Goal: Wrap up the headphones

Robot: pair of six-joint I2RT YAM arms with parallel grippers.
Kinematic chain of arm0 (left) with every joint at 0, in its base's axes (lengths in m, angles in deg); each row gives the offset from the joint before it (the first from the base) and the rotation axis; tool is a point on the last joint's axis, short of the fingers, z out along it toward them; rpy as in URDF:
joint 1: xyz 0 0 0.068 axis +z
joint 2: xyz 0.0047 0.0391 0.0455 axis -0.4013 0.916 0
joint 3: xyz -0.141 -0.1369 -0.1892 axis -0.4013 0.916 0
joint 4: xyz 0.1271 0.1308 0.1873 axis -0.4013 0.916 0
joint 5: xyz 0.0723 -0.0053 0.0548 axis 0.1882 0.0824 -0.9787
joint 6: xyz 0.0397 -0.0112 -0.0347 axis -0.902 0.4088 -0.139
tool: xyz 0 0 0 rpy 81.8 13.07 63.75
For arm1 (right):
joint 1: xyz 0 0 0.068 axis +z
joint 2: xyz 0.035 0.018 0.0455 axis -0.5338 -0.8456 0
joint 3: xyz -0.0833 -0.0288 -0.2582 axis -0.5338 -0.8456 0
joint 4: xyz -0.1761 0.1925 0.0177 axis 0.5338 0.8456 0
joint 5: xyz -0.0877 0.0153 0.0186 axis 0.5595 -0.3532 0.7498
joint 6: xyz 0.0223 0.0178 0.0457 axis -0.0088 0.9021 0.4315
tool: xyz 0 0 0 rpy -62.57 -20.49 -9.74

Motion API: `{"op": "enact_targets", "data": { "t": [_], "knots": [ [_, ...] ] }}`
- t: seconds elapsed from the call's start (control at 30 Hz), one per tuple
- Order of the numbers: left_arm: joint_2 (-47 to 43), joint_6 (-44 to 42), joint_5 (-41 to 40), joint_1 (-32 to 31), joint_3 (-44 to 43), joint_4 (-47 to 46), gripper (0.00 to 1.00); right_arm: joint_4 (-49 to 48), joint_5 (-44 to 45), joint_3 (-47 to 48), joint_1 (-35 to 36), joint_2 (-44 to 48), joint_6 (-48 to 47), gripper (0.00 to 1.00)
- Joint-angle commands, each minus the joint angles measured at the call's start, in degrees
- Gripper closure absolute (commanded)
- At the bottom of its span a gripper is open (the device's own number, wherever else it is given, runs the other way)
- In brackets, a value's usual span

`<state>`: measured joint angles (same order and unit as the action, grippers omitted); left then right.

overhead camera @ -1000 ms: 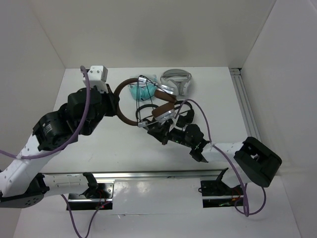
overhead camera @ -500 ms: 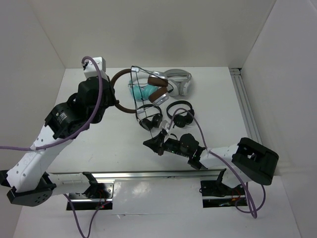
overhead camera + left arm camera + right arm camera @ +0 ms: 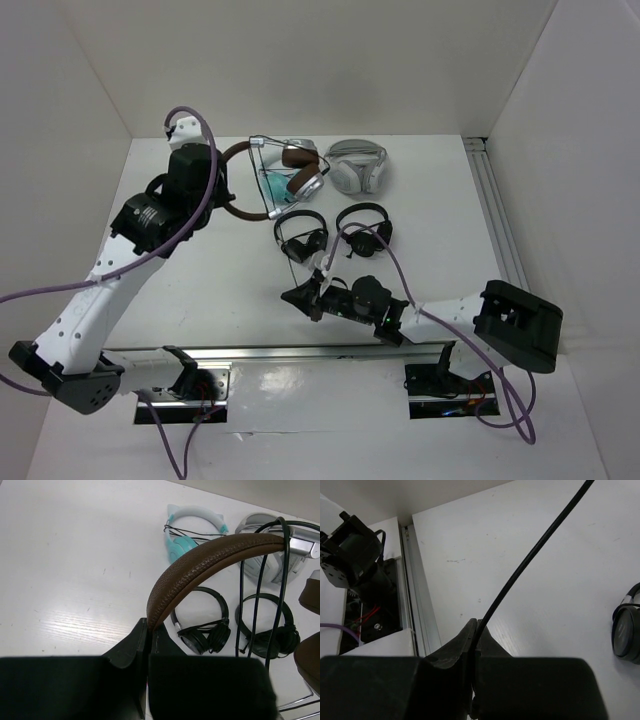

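**Tabletop** (image 3: 450, 250): white, walled on three sides.

**Left gripper** (image 3: 149, 630): at the far left, its jaws are narrowed onto the brown headband of the headphones (image 3: 298, 172), which it holds clear of the tabletop.

**Headphones:** the long axis lies roughly left to right in the top view. The headband arc is on the left. The open end and silver cups point right, toward the white-grey pair (image 3: 357, 165), and hang over the teal pair (image 3: 275, 185).

**Right gripper** (image 3: 474, 630): low near the front rail, its jaws are pinched on the thin black cable (image 3: 521, 569).

**Cable:** it rises taut from these jaws toward the cups, and loops of it drape over the headband.

**Two black pairs** (image 3: 302, 240) (image 3: 365, 228): they lie side by side between the two grippers.
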<state>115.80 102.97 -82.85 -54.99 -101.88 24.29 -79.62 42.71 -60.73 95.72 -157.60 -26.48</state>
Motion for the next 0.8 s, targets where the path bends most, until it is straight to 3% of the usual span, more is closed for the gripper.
{"op": "enact_targets", "data": {
  "t": [0.0,0.2,0.33,0.57,0.67,0.77],
  "knots": [
    [-0.1,4.2,0.9,3.4,0.7,-7.2,1.00,4.2,1.4,4.2,2.1,-0.1,-1.4,0.97],
    [-0.1,4.2,2.5,6.8,3.5,-8.7,1.00,9.2,1.7,7.2,4.8,-0.8,-2.9,0.99],
    [1.1,4.2,1.9,8.0,3.6,-8.7,1.00,12.1,2.9,8.5,7.1,0.5,-5.0,0.88],
    [1.6,4.8,3.1,8.6,4.7,-9.3,1.00,13.4,4.3,8.5,9.4,2.3,-6.0,0.88],
    [2.1,4.1,3.1,8.6,4.7,-9.3,1.00,14.0,7.6,7.9,10.7,3.6,-6.7,1.00],
    [3.5,2.3,2.4,8.6,4.7,-8.8,1.00,17.2,11.0,8.7,12.5,5.3,-8.1,1.00]
  ]
}}
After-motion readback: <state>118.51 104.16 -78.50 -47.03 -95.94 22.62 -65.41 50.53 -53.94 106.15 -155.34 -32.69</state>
